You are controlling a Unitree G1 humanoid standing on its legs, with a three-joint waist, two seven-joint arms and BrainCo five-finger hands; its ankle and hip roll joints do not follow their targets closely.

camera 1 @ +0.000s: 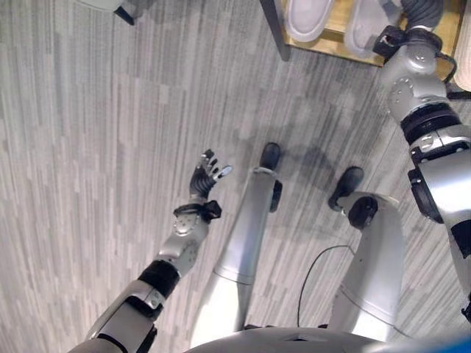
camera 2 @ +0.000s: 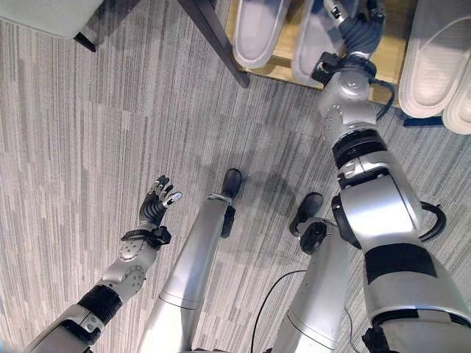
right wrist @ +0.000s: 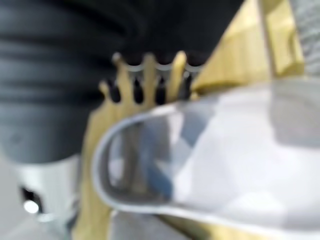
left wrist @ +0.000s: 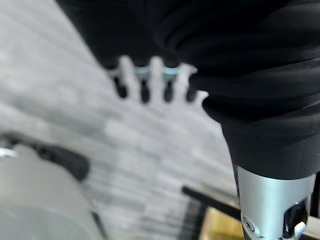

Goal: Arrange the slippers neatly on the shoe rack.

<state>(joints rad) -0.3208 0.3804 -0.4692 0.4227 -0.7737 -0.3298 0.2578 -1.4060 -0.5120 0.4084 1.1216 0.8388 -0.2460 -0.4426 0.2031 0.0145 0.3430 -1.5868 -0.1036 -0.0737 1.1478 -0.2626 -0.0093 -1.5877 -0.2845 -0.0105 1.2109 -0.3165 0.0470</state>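
The right hand [camera 2: 346, 18] is reaching onto the wooden shoe rack [camera 2: 390, 44], its fingers [right wrist: 150, 75] lying close over a pale slipper [right wrist: 220, 160]; whether they are gripping it cannot be told. Another slipper [camera 2: 259, 29] is sitting just beside it on the rack, with a second pair [camera 2: 441, 62] toward the rack's right end. The left hand [camera 1: 209, 173] is hanging released above the grey plank floor [camera 1: 88, 147].

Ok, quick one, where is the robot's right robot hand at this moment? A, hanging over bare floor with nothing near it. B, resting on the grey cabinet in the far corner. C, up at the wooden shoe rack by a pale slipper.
C: the right robot hand reaches up to the wooden shoe rack, with a pale slipper right beside its fingers, while the left robot hand hovers over the floor.
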